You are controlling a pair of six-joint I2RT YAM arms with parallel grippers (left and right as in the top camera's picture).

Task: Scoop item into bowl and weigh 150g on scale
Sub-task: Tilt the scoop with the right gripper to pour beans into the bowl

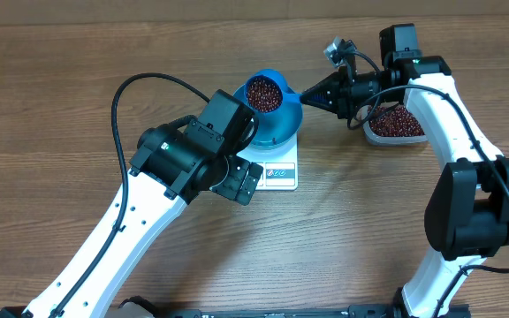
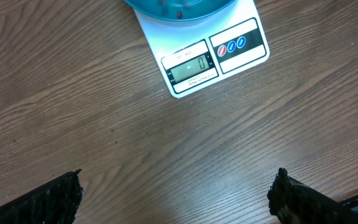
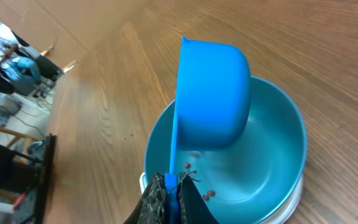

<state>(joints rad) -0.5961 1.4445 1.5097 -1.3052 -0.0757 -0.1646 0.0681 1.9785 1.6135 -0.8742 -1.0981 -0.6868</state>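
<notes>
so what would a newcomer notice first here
The blue scoop, full of beans, is held by the right hand over the blue bowl, which sits on the white scale mid-table. The bowl holds only a few beans and the display reads zero. The left hand hangs open over the table in front of the scale.
</notes>
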